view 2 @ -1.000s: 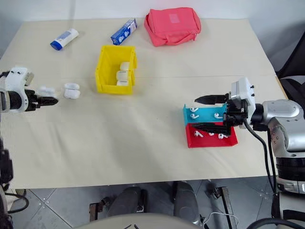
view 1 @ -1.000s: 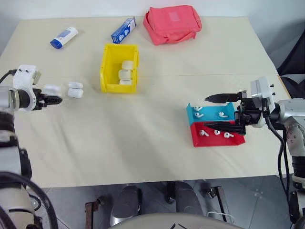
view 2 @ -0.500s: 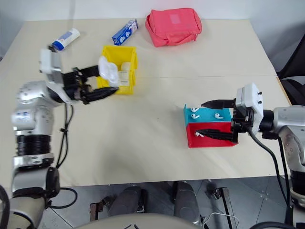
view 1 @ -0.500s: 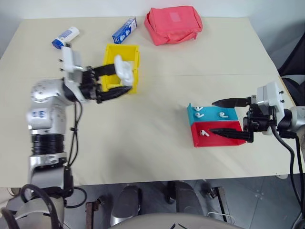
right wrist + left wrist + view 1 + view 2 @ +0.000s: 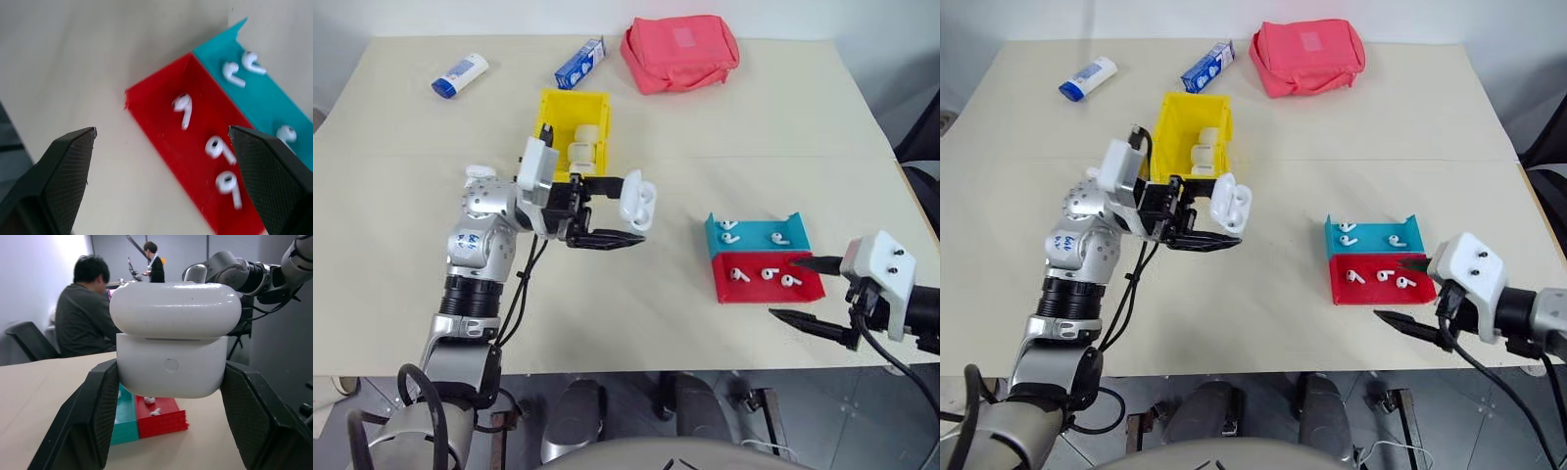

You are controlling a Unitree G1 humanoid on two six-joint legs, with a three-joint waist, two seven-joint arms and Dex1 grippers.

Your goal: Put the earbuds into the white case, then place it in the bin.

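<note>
While the left gripper [image 5: 625,213] is clamped on the case [image 5: 636,200], lid ajar, it sits above the bench [image 5: 636,294] middle, between bin [image 5: 551,117] and tray [image 5: 762,286]. Right gripper [image 5: 808,291] has fingers wide apart, empty, at the near edge just off the tray's near right corner. Earbuds [image 5: 764,274] lie loose in the tray: three in the red half, three in the teal half. Bin stands toward the far side, left of centre, more cases [image 5: 582,147] inside. Tube [image 5: 460,75] is by the far left corner; blue box [image 5: 579,63] and red pouch [image 5: 680,51] sit along the far edge. Open bare surface runs along the left side, the near edge and the far right. Bench top is plain cream. Left wrist view shows two people [image 5: 88,318] behind, one seated.
</note>
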